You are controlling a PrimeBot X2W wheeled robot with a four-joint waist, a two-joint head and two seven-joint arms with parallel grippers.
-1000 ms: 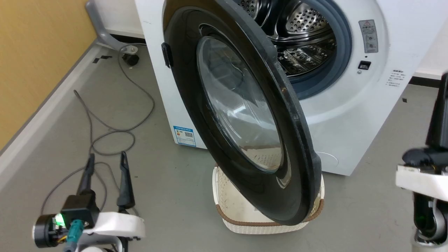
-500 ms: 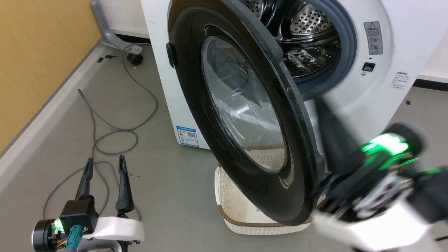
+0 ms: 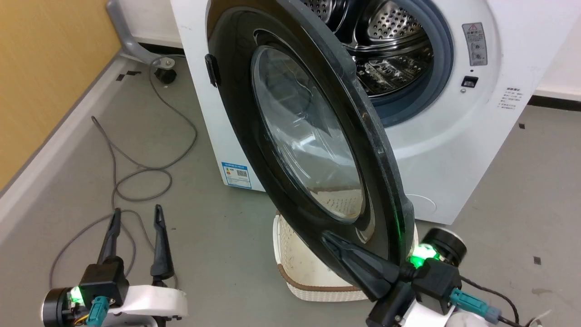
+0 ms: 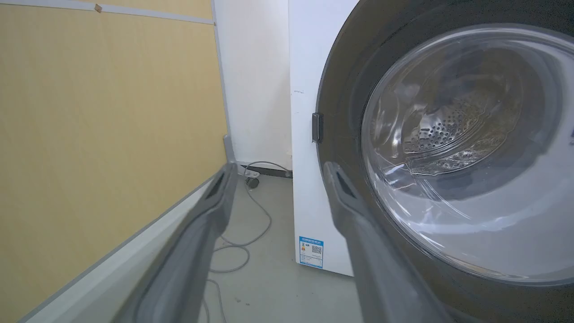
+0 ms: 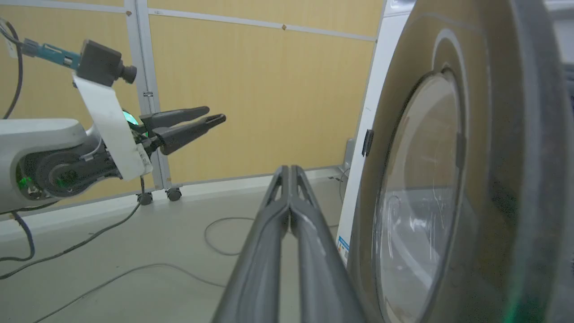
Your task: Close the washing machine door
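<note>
1. The large round glossy black washing machine door (image 3: 304, 145), with its bulging clear glass window, stands swung wide open. It hangs from a hinge at about 10 o'clock on its rim, on the big white front-loading washing machine (image 3: 454, 136).
2. The perforated shiny steel drum (image 3: 390, 41) and the grey rubber gasket (image 3: 442, 68) lie uncovered at 1 o'clock in the head view. By that, none of the closing is done yet.
3. Your right gripper (image 3: 329, 238) has its fingers pressed together and holds nothing. It sits at the door's 6 o'clock rim, on the outer face. In the right wrist view the fingers run just beside the black surface, and you cannot tell whether they touch it.
4. Your left gripper (image 3: 137, 211) has its fingers apart and is empty. It is at 8 o'clock in the head view, well apart from the door, over the grey floor (image 3: 68, 181) near a loose grey cable (image 3: 150, 170).
5. What is left is the whole swing: the door has to come round onto the gasket and latch.
6. The cream perforated laundry basket (image 3: 295, 272) stands on the floor under the door's lower rim, so watch it as you push.
</note>
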